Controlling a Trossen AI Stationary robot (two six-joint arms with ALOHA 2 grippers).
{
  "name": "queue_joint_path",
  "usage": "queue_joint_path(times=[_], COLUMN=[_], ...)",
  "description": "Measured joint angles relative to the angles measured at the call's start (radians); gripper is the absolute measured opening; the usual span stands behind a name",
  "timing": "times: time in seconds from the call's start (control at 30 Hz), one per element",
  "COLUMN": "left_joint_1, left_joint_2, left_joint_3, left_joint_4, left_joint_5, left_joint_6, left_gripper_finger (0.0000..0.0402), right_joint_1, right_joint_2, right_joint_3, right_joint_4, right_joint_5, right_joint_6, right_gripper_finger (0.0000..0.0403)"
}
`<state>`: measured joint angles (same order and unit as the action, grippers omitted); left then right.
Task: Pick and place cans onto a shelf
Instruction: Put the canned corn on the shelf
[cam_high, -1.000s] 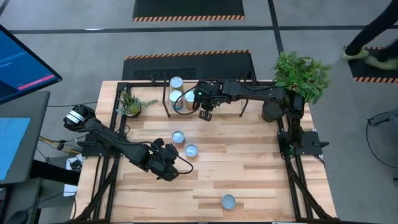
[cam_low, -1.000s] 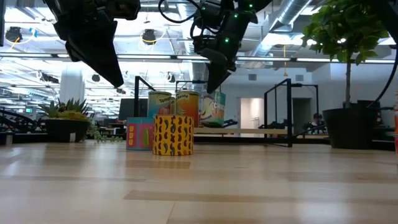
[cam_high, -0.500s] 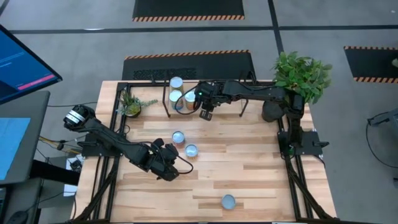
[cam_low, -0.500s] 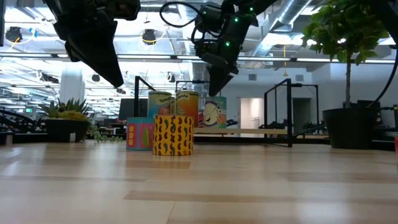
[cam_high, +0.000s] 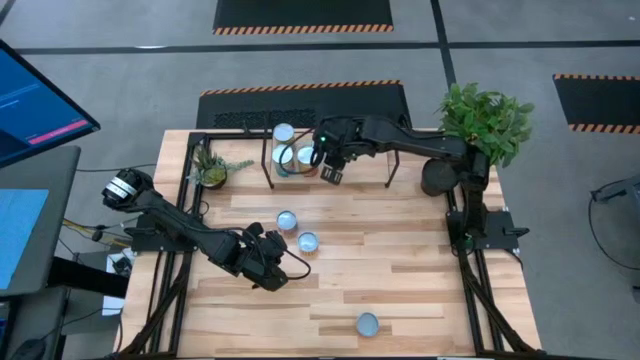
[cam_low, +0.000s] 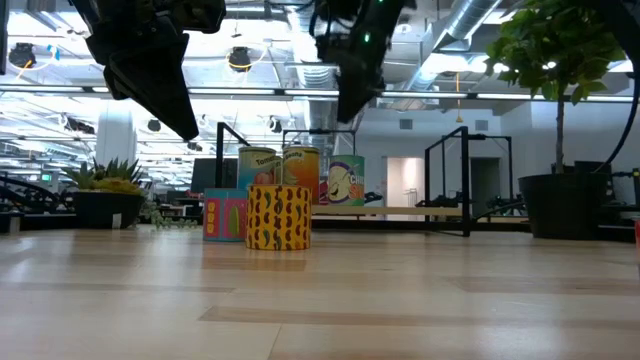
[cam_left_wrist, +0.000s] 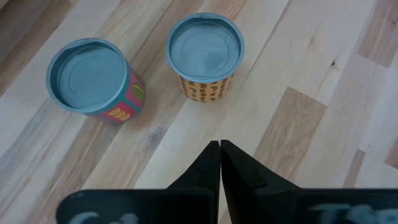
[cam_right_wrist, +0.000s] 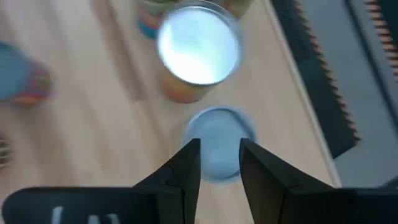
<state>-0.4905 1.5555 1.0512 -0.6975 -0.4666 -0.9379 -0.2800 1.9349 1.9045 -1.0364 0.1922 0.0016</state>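
Shelf (cam_high: 360, 152) cans (cam_right_wrist: 198, 45) blurred, labels unreadable.

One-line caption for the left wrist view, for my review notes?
Shut left gripper above the plank table, facing two upright blue-topped cans: a yellow-patterned can and a pink-labelled can.

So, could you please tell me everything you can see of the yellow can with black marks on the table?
The yellow can is a short round tin, its label yellow with black squiggly marks and its flat top pale blue. It stands upright on the wooden table, close beside the pink can; whether the two touch cannot be told. Nothing holds it: the shut left pincer hangs above the table near it.
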Motion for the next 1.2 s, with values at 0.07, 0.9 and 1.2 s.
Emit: queue_joint_path(times=[0.07,0.9,1.2], left_joint_1=[0.0,0.0,0.0], left_joint_2=[0.0,0.0,0.0], left_joint_3=[0.0,0.0,0.0], left_joint_4=[0.0,-0.001,-0.001], left_joint_5=[0.0,-0.001,0.0], left_joint_6=[0.0,0.017,0.018], left_gripper_finger=[0.0,0.0,0.0], right_joint_1=[0.013,0.283,0.335], right_joint_2=[-0.001,0.001,0.001], right_joint_3=[0.025,-0.1,-0.1], right_joint_4=[-0.035,-0.077,-0.037], right_joint_5=[-0.06,-0.167,-0.166], right_joint_6=[-0.002,0.167,0.203], right_gripper_finger=[0.0129,0.0118,0.0118])
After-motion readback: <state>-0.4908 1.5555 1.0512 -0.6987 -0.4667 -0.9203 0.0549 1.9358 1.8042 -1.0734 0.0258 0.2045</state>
